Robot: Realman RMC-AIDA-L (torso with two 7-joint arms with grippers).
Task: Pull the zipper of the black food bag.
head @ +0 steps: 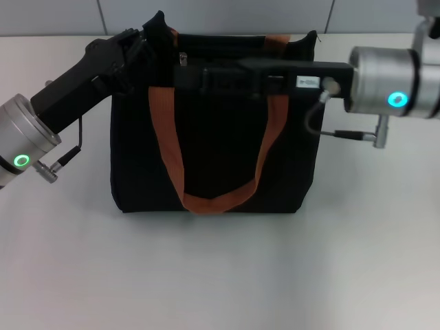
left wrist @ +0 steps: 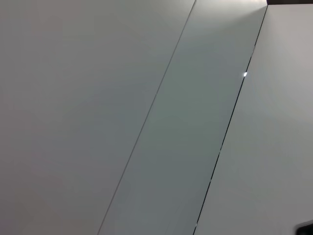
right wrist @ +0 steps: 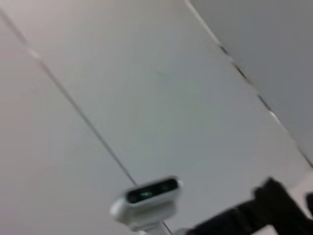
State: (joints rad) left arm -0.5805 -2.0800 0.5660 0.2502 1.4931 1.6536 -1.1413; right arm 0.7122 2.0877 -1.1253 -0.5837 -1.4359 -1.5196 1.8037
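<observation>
The black food bag [head: 213, 158] stands upright in the middle of the table in the head view, one rust-orange handle [head: 206, 201] hanging down the front. My left gripper [head: 152, 36] is at the bag's top left corner, shut on a peak of black fabric that it holds up. From the right, my right gripper [head: 184, 74] reaches level across the bag's upper edge to near the left end. A small silver zipper [head: 183, 58] pull shows right at its tip. Neither wrist view shows the bag clearly.
The white table [head: 220, 275] lies around the bag, with a grey panelled wall [left wrist: 146, 117] behind. The right wrist view shows wall panels, a white device [right wrist: 146, 198] and a dark blurred shape [right wrist: 274, 208].
</observation>
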